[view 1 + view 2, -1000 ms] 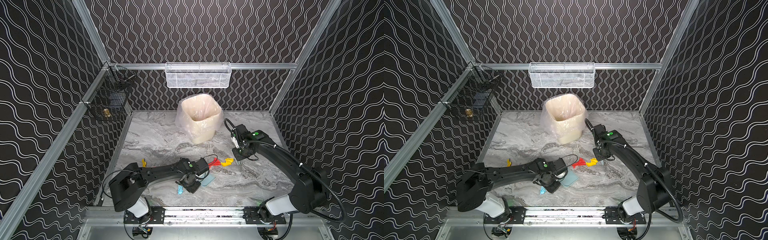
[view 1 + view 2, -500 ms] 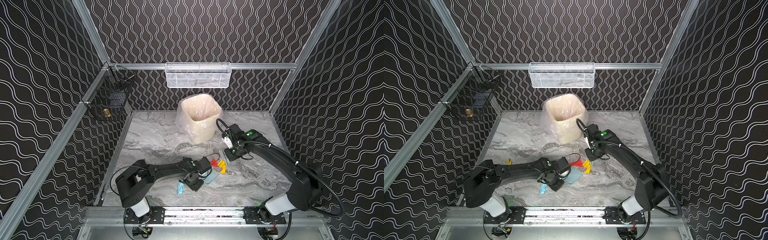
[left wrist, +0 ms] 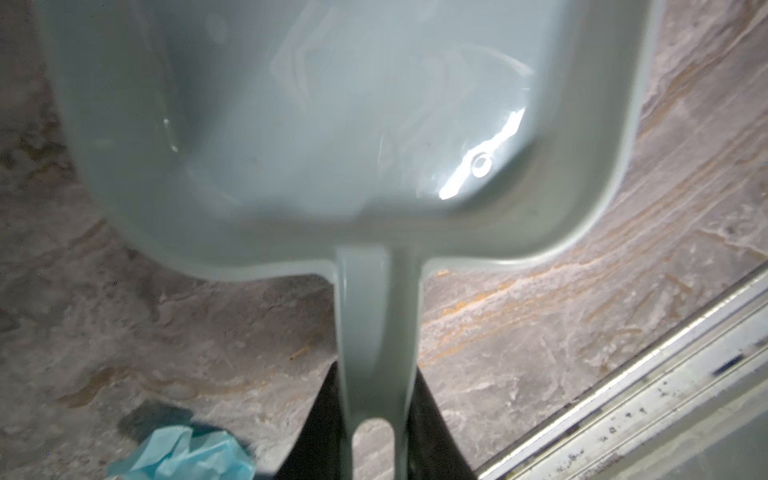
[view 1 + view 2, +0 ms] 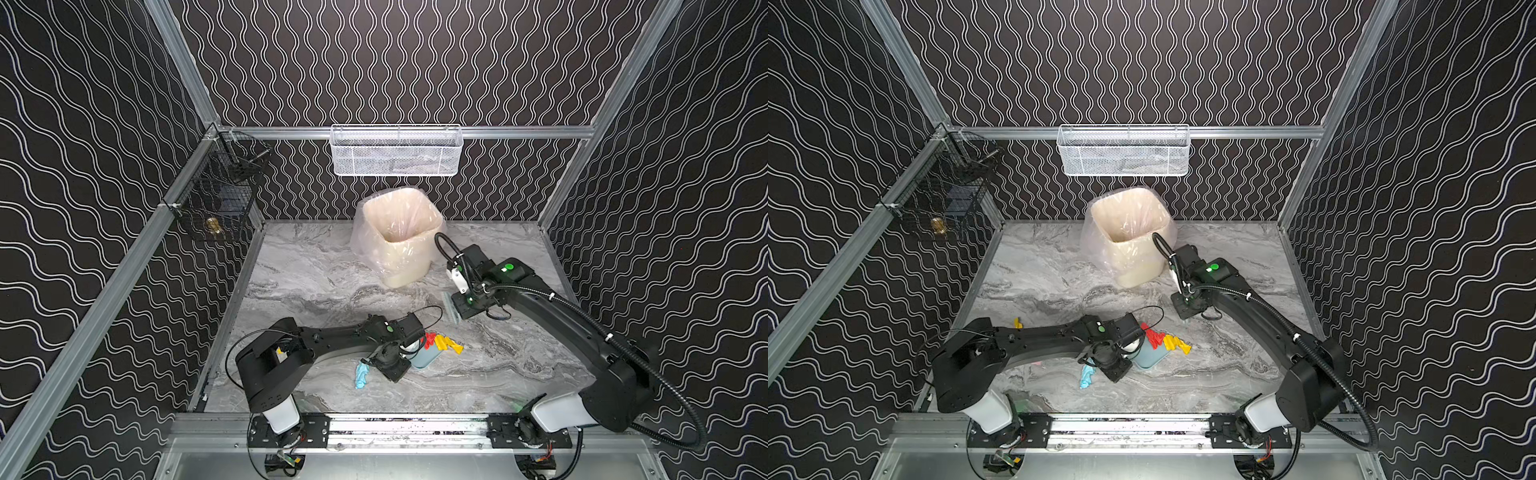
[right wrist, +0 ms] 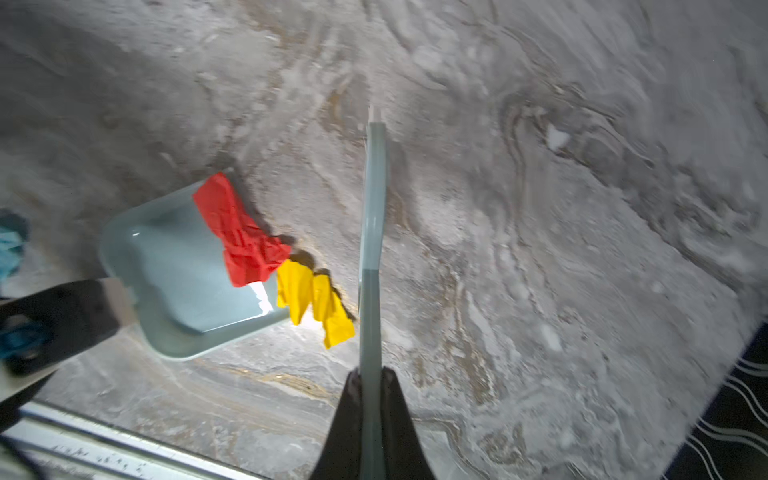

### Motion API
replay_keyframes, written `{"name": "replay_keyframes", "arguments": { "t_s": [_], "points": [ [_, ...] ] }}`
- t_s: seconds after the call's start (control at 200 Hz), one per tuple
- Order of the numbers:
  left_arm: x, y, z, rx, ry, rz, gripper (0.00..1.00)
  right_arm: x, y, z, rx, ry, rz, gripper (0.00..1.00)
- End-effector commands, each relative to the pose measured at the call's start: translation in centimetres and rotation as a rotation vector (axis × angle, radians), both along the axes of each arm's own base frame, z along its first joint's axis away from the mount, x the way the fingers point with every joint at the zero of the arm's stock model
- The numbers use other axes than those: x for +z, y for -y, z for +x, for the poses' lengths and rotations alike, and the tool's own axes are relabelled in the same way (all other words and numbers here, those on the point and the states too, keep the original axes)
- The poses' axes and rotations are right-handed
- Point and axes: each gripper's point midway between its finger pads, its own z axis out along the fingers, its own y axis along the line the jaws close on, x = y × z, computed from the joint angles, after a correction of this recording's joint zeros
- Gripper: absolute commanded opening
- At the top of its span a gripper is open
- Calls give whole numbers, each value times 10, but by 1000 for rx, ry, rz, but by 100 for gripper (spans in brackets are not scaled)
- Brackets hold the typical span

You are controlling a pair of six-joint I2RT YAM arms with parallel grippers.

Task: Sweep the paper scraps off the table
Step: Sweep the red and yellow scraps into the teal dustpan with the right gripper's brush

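Holding the thin handle of a pale blue plastic dustpan (image 3: 332, 124), the left gripper (image 3: 379, 415) has its jaws drawn narrow around it. The right gripper (image 5: 370, 386) is clamped tight on the flat handle of a brush (image 5: 372, 199).

The dustpan sits on the table (image 4: 311, 270) toward the front edge, about midway between the side edges, with its open lip facing the back right corner. 2 of the paper scraps matter for the coming stroke:

- A red scrap (image 5: 241, 232), crumpled and twisted, lies half over that lip.
- A yellow scrap (image 5: 316, 303) lies just outside the lip on the bare marble, touching the red one.

Together they form 1 line along the lip. The brush stands on their far side, toward the back edge, and is set at a slant to that line. So the scraps lie between brush and dustpan, and the right arm is the one placed to push them. I judge a short pull toward the front edge would carry both in. Whether the bristles touch the table I cannot tell.

A light blue scrap (image 4: 361, 374) lies to the left of the dustpan, just beside the left gripper and out of the brush's path. 1 small yellow piece (image 4: 1017, 323) sits near the left edge. The paper looks light and springy, and the dustpan smooth and glossy.
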Motion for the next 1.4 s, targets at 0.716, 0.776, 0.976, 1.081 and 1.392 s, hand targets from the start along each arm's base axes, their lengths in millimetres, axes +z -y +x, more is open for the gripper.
{"name": "replay_keyframes", "arguments": {
  "t_s": [0.716,0.776,0.976,1.081,1.392],
  "points": [
    [3,10,-38,-168,-140,35,0,0,28,-12,-176,-25,-70,0],
    [1,13,-38,-177,-145,34,0,1,27,-14,-185,-25,-63,0],
    [-1,18,-37,-190,-144,24,0,-10,20,-29,-220,-83,-55,0],
    [-4,20,-37,-200,-150,18,0,-16,14,-40,-217,-132,-67,0],
    [-7,26,-34,-203,-136,0,0,-11,-37,-66,-120,-170,74,0]
  ]
}}
